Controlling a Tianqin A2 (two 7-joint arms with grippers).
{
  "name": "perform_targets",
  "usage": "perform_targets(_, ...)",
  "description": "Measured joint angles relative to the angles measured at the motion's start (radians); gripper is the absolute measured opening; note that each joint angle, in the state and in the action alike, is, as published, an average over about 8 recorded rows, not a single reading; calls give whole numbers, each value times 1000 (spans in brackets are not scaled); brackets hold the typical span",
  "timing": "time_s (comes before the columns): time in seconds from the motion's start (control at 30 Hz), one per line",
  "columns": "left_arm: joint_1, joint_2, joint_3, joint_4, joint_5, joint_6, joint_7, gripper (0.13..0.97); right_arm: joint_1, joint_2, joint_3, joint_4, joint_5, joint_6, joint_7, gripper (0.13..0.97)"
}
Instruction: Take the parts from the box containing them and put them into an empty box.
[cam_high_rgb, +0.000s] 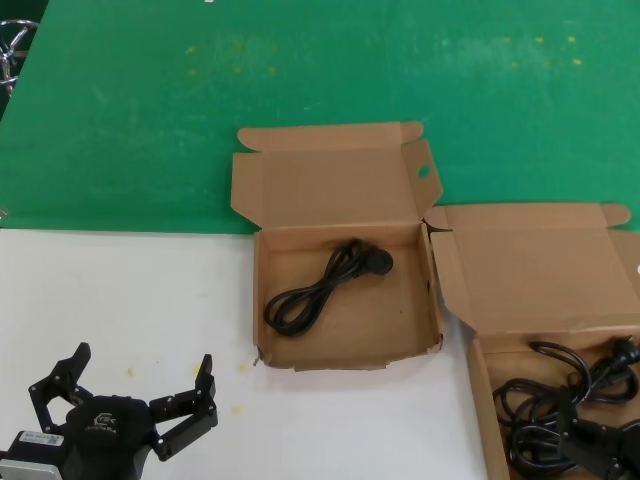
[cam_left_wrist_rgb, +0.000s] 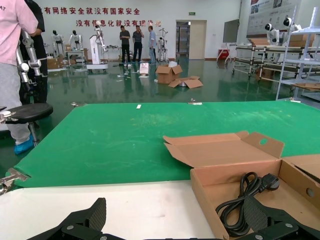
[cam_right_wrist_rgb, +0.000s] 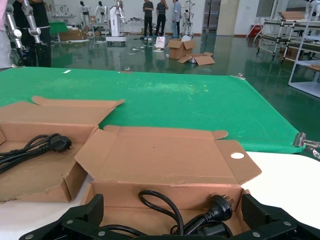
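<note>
1. Since one black power cord already lies coiled inside the receiving box at the middle of the counter, I judge the transfer begun but far from finished.
2. The source box stands just beside it on the robot's right, lid open, with a tangle of cords waiting inside.
3. Count: two boxes and one cord delivered. The tangle holds more than one cord, but I cannot tell how many.
4. The right gripper hangs low over the source box with its fingers spread wide, holding nothing. A grasp looks like the next step.
5. The left gripper hovers over the bare white counter at the near left, fingers wide and empty.
6. A green mat covers the far half of the counter.
</note>
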Motion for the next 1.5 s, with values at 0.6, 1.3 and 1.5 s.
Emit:
perform_targets(0.6,0,0,0,0,0,0,0,966,0,0,0,0,0,0,0,966)
perform_targets(1.3,0,0,0,0,0,0,0,966,0,0,0,0,0,0,0,966)
perform_targets(1.5,0,0,0,0,0,0,0,966,0,0,0,0,0,0,0,966)
